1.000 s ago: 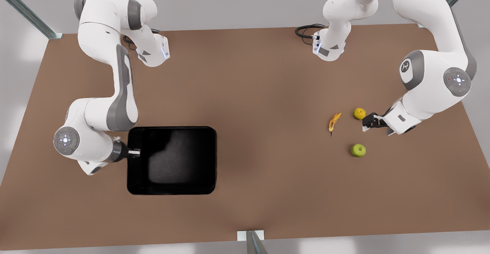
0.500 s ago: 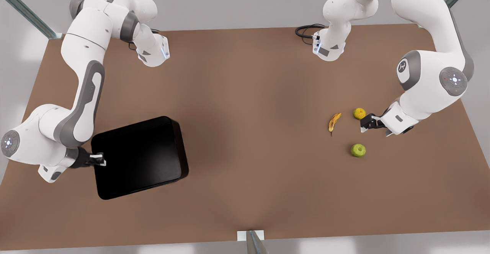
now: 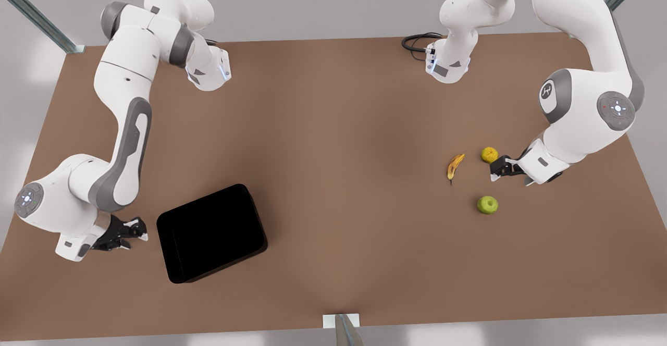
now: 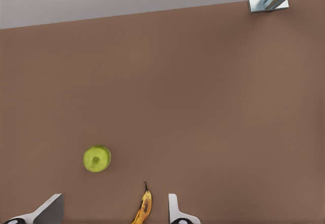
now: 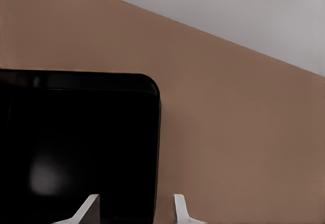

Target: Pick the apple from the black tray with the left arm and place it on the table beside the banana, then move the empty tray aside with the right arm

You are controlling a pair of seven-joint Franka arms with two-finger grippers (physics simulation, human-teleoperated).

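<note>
The green apple (image 3: 487, 205) (image 4: 96, 158) lies on the brown table (image 3: 333, 127), a short way from the banana (image 3: 455, 167) (image 4: 143, 209). At the front view's right, my left gripper (image 3: 503, 168) (image 4: 114, 213) hovers open and empty beside the speckled orange fruit. The black tray (image 3: 211, 231) (image 5: 76, 148) sits empty and turned askew at the front view's lower left. Just off the tray's edge, my right gripper (image 3: 136, 230) (image 5: 134, 209) is open with a small gap to the tray, holding nothing.
A yellow-orange speckled round fruit (image 3: 489, 154) rests next to the left gripper's fingers. A metal post (image 3: 344, 330) stands at the table's near edge. Both arm bases are at the far edge.
The right arm swung the tray toward the front view's left and turned it, then let go and drew back. The tray now lies tilted. The left arm barely shifted.
</note>
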